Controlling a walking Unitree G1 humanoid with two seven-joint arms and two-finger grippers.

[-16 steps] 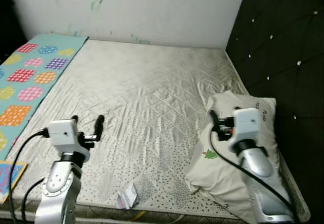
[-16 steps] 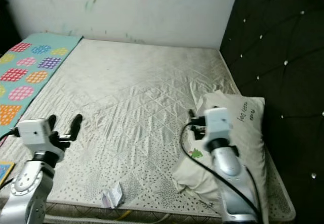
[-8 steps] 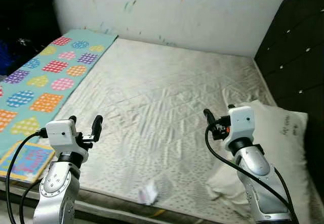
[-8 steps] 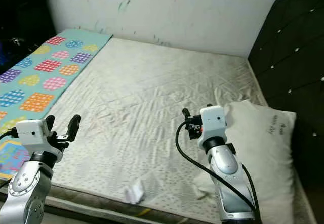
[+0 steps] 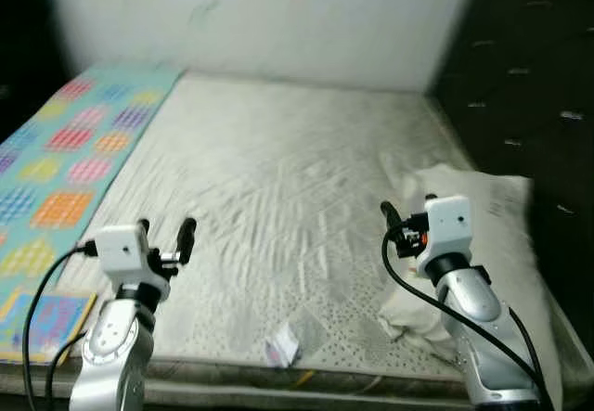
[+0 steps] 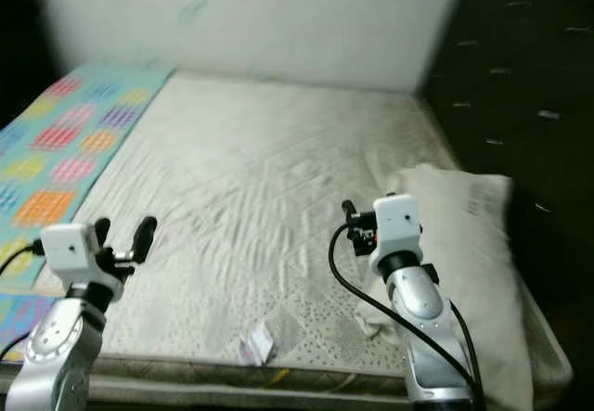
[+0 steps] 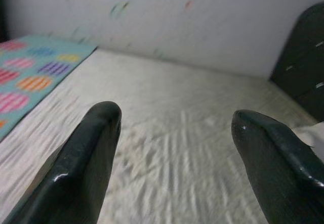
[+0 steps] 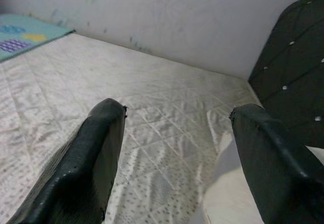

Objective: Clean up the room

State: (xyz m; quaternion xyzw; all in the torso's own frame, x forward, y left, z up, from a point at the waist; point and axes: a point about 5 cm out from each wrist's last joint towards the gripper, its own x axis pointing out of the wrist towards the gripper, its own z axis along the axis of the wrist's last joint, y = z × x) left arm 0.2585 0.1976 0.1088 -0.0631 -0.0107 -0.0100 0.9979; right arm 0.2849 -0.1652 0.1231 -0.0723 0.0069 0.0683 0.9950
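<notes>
I'm standing at a side edge of the bed, and my head view has swung back toward the right compared with half a second ago, so the dark headboard (image 5: 520,77) fills more of that side again and the picture is smeared with motion; that is my camera turning, not the things moving. Both arms are raised in front of me, empty. My left gripper (image 5: 165,237) hovers over the near left part of the mattress (image 5: 278,170) with its fingers spread wide, nothing between them, and my right gripper (image 8: 177,153) hangs just beside the pillow (image 5: 483,216), its fingers equally wide apart and touching nothing. The pillow lies askew along the mattress's right side near the headboard, one corner drooping toward the near edge. The small crumpled wrapper (image 5: 282,346) sits near the front edge of the mattress, between my two arms and closer to me than either gripper; it looks like it has stayed exactly where it lay. On my left the colourful patterned mat (image 5: 65,151) runs along the bed, and a bright booklet (image 5: 42,323) lies on its near end. So nothing has been tidied yet, I'd say: I'm scanning and choosing. The wrapper looks the easiest first pick, needing a reach down and inward; the pillow would want straightening against the headboard afterward.
</notes>
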